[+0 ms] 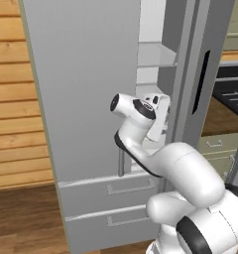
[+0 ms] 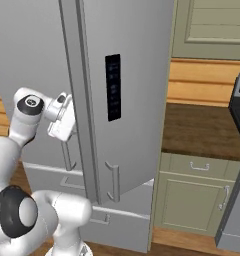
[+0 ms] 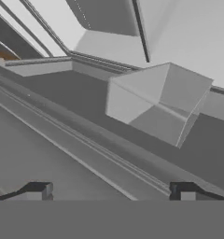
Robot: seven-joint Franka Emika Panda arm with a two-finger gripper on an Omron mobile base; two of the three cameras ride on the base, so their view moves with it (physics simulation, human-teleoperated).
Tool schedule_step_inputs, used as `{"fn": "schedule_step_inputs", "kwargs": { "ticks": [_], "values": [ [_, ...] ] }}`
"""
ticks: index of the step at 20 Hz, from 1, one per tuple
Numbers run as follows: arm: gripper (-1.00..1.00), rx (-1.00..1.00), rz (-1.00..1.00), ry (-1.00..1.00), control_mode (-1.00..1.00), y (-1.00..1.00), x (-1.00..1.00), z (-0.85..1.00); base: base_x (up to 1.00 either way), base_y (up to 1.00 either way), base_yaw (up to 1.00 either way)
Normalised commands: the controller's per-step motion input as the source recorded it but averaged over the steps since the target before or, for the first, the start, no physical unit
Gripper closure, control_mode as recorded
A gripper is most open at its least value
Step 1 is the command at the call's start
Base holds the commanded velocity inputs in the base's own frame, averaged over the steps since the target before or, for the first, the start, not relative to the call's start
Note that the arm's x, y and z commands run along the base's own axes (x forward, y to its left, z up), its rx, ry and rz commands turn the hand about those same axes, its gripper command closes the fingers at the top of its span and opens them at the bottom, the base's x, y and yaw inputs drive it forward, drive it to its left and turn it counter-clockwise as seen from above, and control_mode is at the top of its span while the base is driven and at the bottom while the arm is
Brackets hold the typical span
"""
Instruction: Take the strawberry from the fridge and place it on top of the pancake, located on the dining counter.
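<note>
Gripper (image 1: 158, 116) released, jaws wide, poked into the gap of the part-open fridge (image 1: 86, 89). Likely reaching in for the fruit; none visible.

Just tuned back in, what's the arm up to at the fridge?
The arm is reaching into the gap of the partly open fridge, its gripper open and empty. The hand view looks along the inside of the door at a grey door bin. No strawberry can be seen yet, so nothing has been picked up.

Light-grey fridge (image 1: 86, 89), white interior
</note>
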Motion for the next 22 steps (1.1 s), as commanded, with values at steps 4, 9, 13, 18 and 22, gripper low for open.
{"fn": "schedule_step_inputs", "kwargs": {
  "ticks": [4, 9, 13, 18, 22],
  "values": [
    [-1.00, 0.00, -0.05, 0.00, -1.00, -0.51, -0.57, 0.00, 0.00, 0.00, 0.00],
    [-1.00, 0.00, -0.09, 0.00, -1.00, -0.55, -0.80, 0.00, 0.00, 0.00, 0.00],
    [-1.00, 0.00, -0.15, 0.00, -1.00, -0.68, -0.69, -0.04, 0.00, 0.00, 0.00],
    [-1.00, 0.00, -0.08, 0.00, -1.00, -0.85, -0.32, -0.01, 0.00, 0.00, 0.00],
    [-1.00, 0.00, -0.04, 0.00, -1.00, -0.88, -0.25, 0.00, 0.00, 0.00, 0.00]
  ]
}}
